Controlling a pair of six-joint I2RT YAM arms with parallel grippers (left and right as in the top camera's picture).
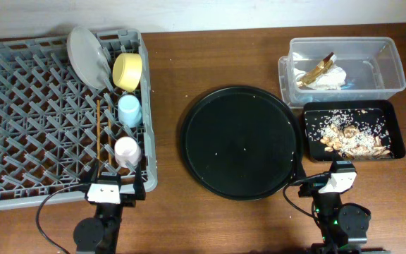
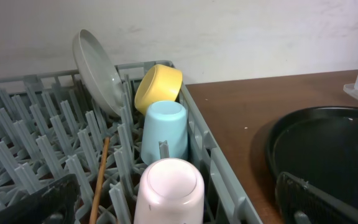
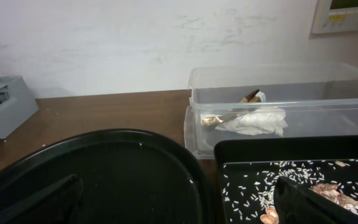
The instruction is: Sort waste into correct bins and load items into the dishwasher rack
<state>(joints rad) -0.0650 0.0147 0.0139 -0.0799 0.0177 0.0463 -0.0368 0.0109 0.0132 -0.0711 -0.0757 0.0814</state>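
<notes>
The grey dishwasher rack (image 1: pixel 34 127) holds a pale grey plate (image 1: pixel 89 56) on edge, a yellow bowl (image 1: pixel 127 70), an upturned light-blue cup (image 1: pixel 130 110), an upturned pink cup (image 1: pixel 127 150) and the wooden chopsticks (image 1: pixel 102 130). The clear tub (image 1: pixel 393 70) holds the white tissue (image 1: pixel 328 79) and the snack wrapper (image 1: pixel 316 68). The black rectangular tray (image 1: pixel 316 111) holds food scraps (image 1: pixel 354 143) and pale crumbs. My left gripper (image 2: pixel 179 208) is open at the rack's near edge, its fingers wide on either side of the pink cup (image 2: pixel 168 190). My right gripper (image 3: pixel 176 202) is open and empty, held up in front of the trays.
A large round black tray (image 1: pixel 238 141) lies in the middle between the rack and the bins, with a few specks on it. In the right wrist view the round tray (image 3: pixel 104 174) and the black rectangular tray (image 3: pixel 260 149) lie side by side under the fingers.
</notes>
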